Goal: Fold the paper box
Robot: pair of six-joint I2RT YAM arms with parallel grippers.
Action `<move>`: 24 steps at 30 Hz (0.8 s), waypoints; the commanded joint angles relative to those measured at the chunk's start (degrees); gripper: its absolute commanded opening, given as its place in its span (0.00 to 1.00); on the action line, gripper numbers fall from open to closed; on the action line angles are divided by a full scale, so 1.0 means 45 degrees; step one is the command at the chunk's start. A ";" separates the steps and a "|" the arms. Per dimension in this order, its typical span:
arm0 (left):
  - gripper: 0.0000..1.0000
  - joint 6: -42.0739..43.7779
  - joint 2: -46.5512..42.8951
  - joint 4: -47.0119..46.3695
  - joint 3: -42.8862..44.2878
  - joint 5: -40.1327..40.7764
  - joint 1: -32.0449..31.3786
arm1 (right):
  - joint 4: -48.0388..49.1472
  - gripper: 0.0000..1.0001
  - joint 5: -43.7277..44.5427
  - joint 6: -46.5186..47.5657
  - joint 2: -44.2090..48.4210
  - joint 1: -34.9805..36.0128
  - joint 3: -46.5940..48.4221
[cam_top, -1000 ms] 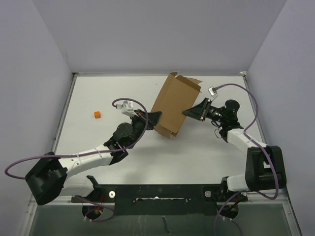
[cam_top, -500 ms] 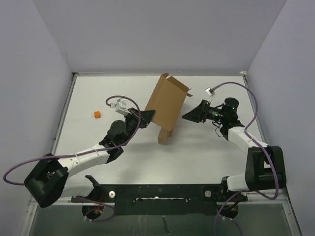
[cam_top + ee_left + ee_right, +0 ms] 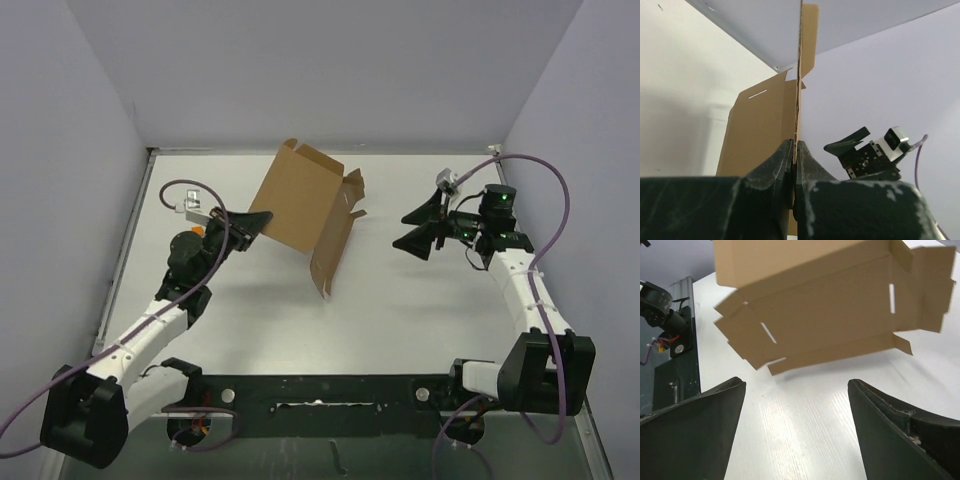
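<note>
1. Over on the left, the left gripper [image 3: 250,222] is pinched tight on the near-left edge of the paper box [image 3: 300,205]. The left wrist cam sees the sheet edge-on, squeezed between both fingers [image 3: 785,155].
2. The box hangs tilted, left of the table [image 3: 400,320] middle and toward the back. It's mostly unfolded, with flaps and slits showing. From the right wrist cam there's a shadow under it, so it looks lifted clear. I can't tell if the lowest flap tip grazes the surface.
3. On the right, the right gripper [image 3: 408,230] is spread wide with nothing in it, well apart from the box and pointing at it.
4. My take: the left arm should hold the sheet steady while the right comes in on one side panel. It should push along a crease line, not mid-panel, or thin card like this will buckle.
5. Versus half a second ago, the box has swung left and opened out. The right gripper, which was just beside the box's right edge, has backed off to the right.
</note>
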State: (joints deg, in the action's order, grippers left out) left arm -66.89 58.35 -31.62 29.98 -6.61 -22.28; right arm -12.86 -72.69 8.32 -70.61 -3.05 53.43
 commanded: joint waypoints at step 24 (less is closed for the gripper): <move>0.00 0.4175 0.1819 0.5360 0.2282 -0.4614 0.4815 | -0.2390 0.86 0.2456 0.3613 -0.2503 0.0786 0.0515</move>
State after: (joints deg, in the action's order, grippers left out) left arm -61.78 68.23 -17.80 35.22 -30.92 -1.02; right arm -24.69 -64.86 21.80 -81.58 -1.04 53.56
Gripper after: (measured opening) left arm 0.018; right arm 0.858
